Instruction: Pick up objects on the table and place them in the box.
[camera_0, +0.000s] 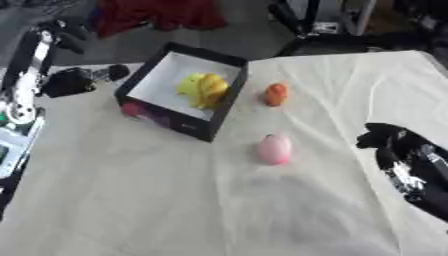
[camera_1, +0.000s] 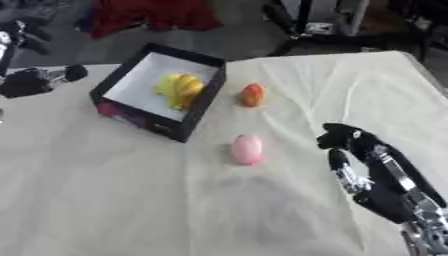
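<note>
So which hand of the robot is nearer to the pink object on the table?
The right hand. It is just to the right of the pink object, apart from it. The left hand is far off at the table's upper left, to the left of the box.

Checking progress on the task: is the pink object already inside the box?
No, the pink object lies on the cloth in front of the box, which holds only a yellow object.
</note>
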